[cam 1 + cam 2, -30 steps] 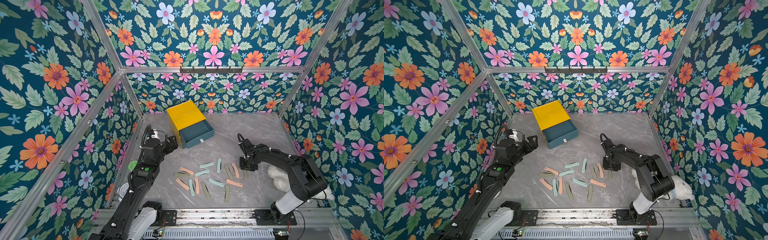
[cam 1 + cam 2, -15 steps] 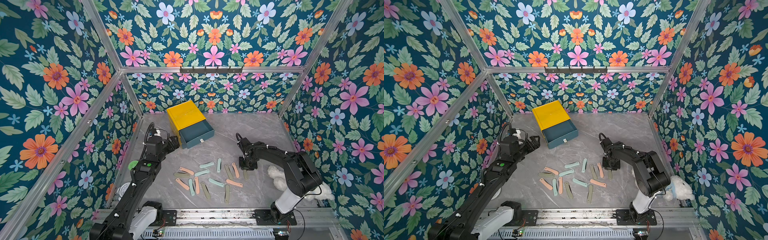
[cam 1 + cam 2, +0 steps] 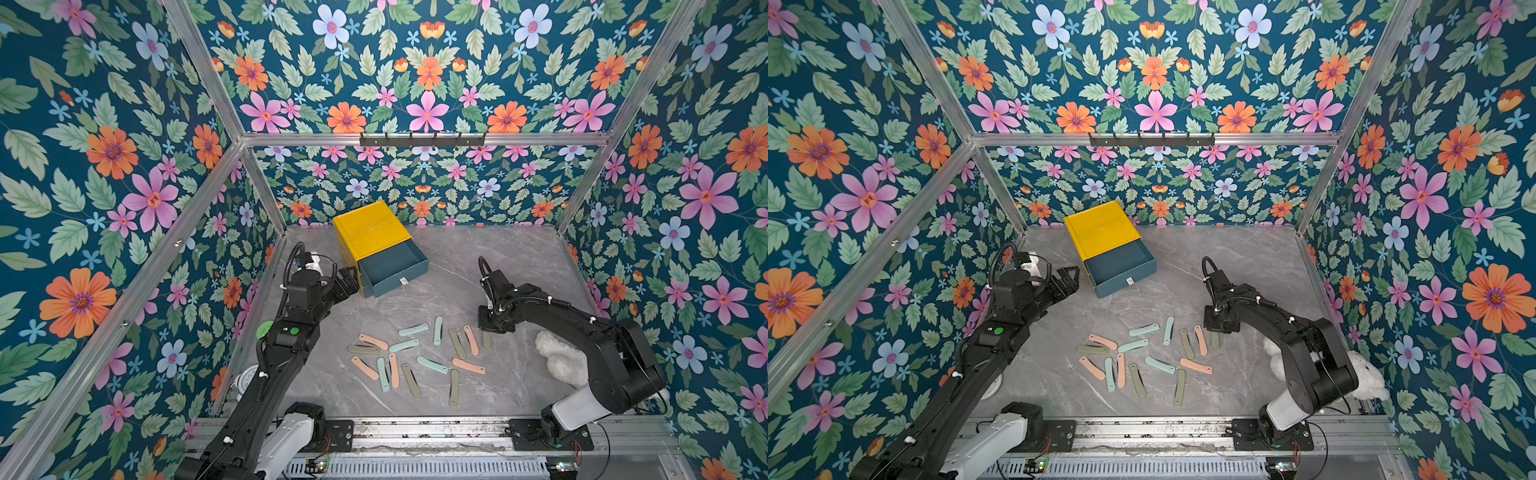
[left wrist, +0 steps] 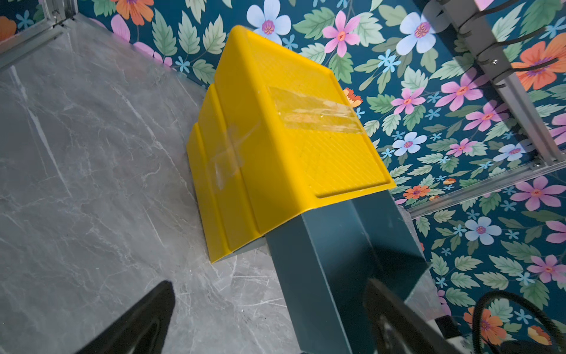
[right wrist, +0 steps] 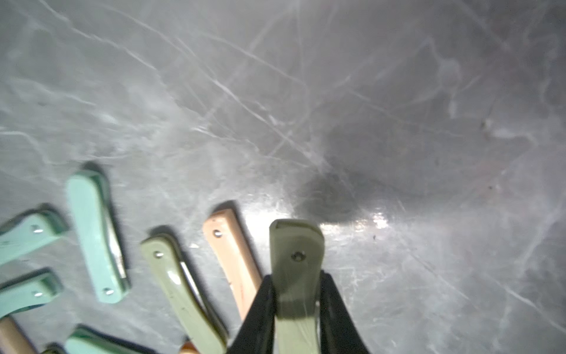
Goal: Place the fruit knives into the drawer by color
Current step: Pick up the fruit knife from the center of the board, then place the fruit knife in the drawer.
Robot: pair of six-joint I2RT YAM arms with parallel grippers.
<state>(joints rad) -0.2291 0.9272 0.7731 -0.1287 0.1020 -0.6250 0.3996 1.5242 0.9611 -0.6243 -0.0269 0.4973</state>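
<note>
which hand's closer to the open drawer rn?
Left. The left hand hangs beside the open drawer; the right hand is away at the knife pile, gripping an olive knife.

Open drawer (image 3: 386,284) unblocked, knives (image 3: 403,345) closely scattered

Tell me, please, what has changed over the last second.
The right hand closed onto an olive-green knife at the pile's edge. The left hand, open, edged toward the yellow cabinet. The cabinet, its pulled-out top drawer and the other knives stayed put.

Overhead pair; wrists near drawer (image 4: 291,138), knife (image 5: 295,254)
</note>
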